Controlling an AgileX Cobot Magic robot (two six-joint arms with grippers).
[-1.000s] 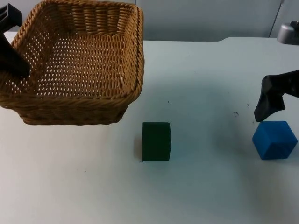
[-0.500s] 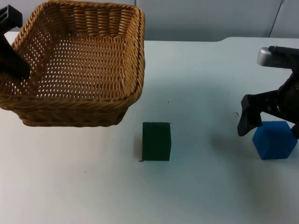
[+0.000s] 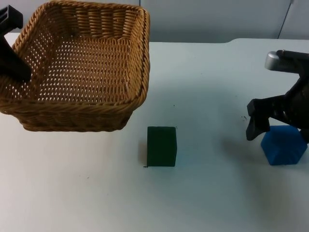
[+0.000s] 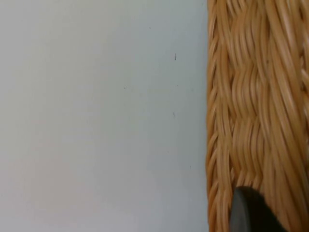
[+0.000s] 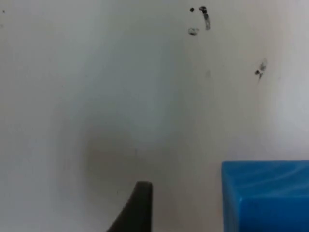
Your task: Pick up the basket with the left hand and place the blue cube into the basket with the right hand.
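A square, tan woven wicker basket [image 3: 79, 67] fills the top view's upper left, the left gripper [image 3: 17, 67] clamped on its left rim. At right, the right gripper [image 3: 280, 128] hangs spread wide over the smooth blue cube [image 3: 284, 145]. A dark green block [image 3: 161, 146] stands centre on the white table [image 3: 207, 193].

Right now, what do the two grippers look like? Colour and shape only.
Both are black. The left gripper has blocky, angular parts; its fingertip is dark and rounded. The right gripper has flat, tapering fingers below a silver cylindrical fitting.
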